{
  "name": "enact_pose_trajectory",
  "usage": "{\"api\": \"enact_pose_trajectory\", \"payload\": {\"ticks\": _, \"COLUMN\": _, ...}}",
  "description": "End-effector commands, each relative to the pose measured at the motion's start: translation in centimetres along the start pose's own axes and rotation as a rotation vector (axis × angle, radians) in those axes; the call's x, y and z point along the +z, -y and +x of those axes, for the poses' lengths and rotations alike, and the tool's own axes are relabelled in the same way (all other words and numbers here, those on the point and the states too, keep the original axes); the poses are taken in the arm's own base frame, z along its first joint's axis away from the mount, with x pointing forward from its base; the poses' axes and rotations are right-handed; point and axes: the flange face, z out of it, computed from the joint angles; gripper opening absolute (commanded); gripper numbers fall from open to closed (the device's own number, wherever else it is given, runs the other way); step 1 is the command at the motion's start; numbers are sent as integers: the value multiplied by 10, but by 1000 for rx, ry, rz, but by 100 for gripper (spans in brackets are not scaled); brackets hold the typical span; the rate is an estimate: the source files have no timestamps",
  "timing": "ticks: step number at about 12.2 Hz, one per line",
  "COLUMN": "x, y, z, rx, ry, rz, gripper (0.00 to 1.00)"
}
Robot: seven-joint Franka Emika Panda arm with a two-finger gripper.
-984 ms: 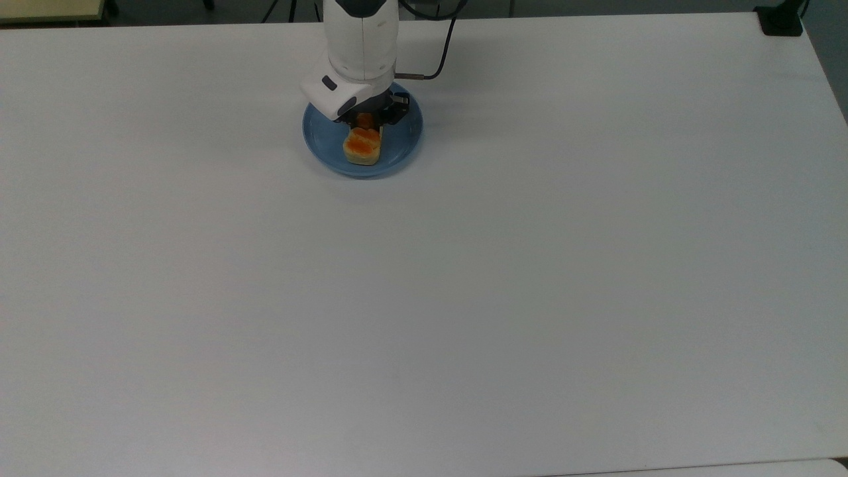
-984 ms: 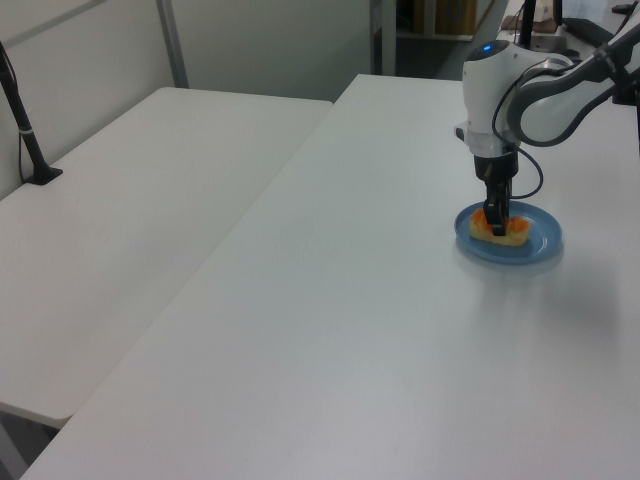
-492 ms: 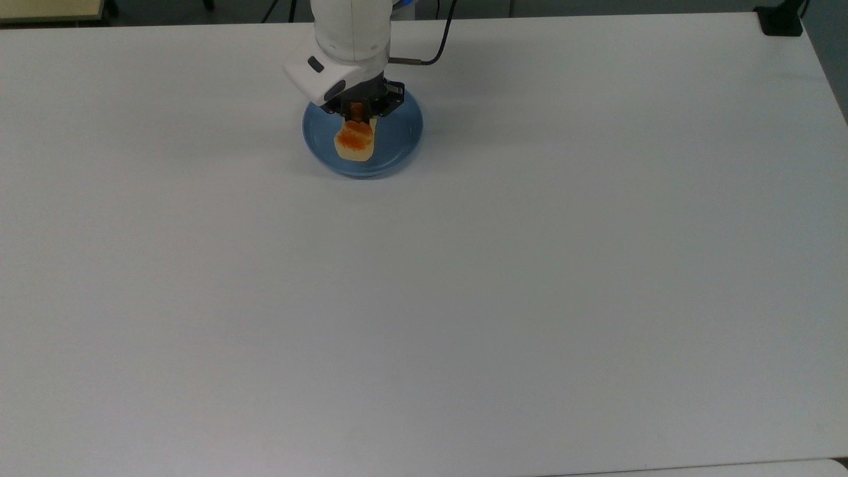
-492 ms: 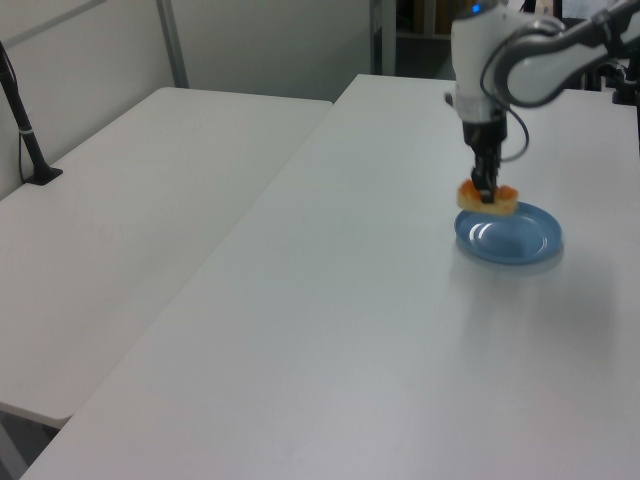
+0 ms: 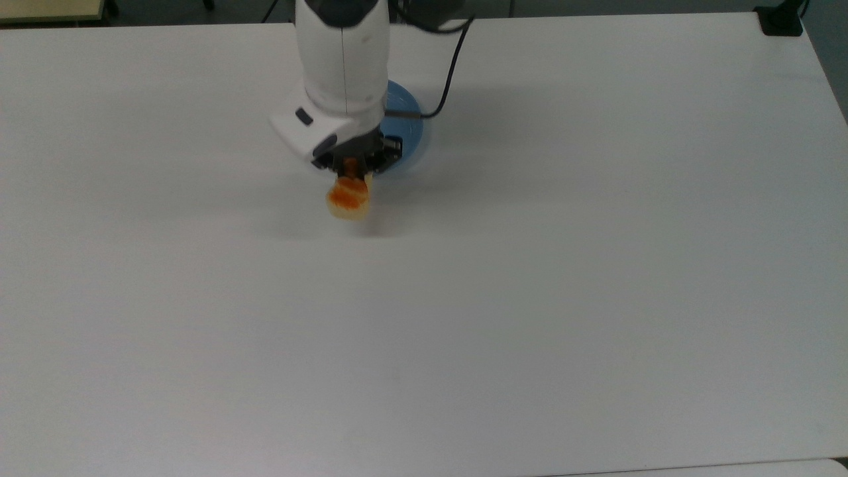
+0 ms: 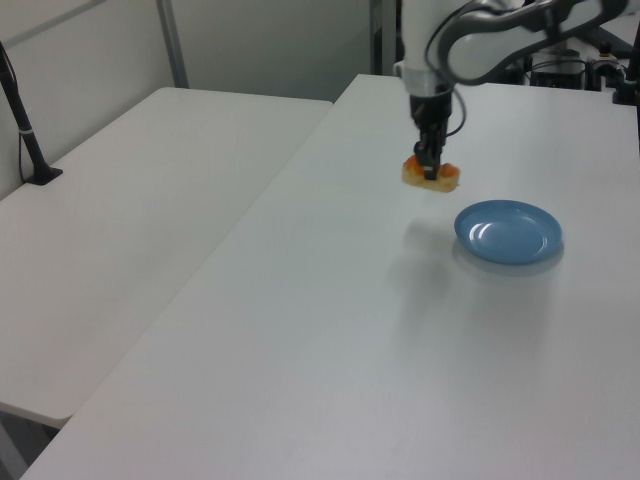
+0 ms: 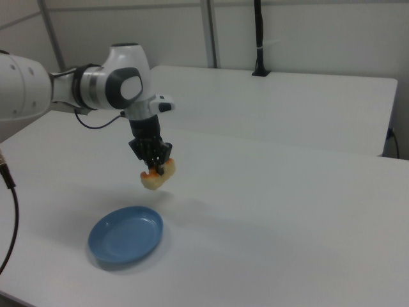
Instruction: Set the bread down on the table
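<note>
The bread point(image 6: 431, 175) hangs in the air above the table point(image 6: 330, 330), pinched from above by the gripper point(image 6: 430, 172), whose dark fingers point(image 7: 151, 155) close on its orange-brown top. In the right view it point(image 7: 157, 177) is clear of the surface, with a faint shadow beneath. The blue plate point(image 6: 508, 231) sits empty on the table, apart from the bread toward the left view's right; in the top view the arm point(image 5: 342, 59) seems to cover most of the plate point(image 5: 405, 106). A black cable point(image 5: 449, 73) loops beside the arm.
</note>
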Motion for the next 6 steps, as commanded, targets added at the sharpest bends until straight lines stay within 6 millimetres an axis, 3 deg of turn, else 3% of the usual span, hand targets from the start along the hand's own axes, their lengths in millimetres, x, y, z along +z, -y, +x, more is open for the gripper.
{"api": "enact_pose_trajectory", "payload": {"ticks": 1, "x": 37, "y": 10, "z": 44, "rx": -13, "ry": -43, "rz": 9, "gripper": 29}}
{"api": "enact_pose_trajectory", "payload": {"ticks": 3, "x": 57, "y": 14, "z": 60, "rx": -28, "ry": -124, "rz": 11, "gripper": 31}}
{"api": "enact_pose_trajectory", "payload": {"ticks": 4, "x": 61, "y": 12, "z": 62, "rx": -29, "ry": -136, "rz": 10, "gripper": 43}}
{"api": "enact_pose_trajectory", "payload": {"ticks": 5, "x": 60, "y": 13, "z": 62, "rx": -19, "ry": -137, "rz": 13, "gripper": 96}}
{"api": "enact_pose_trajectory", "payload": {"ticks": 6, "x": 55, "y": 14, "z": 62, "rx": -23, "ry": -144, "rz": 12, "gripper": 100}}
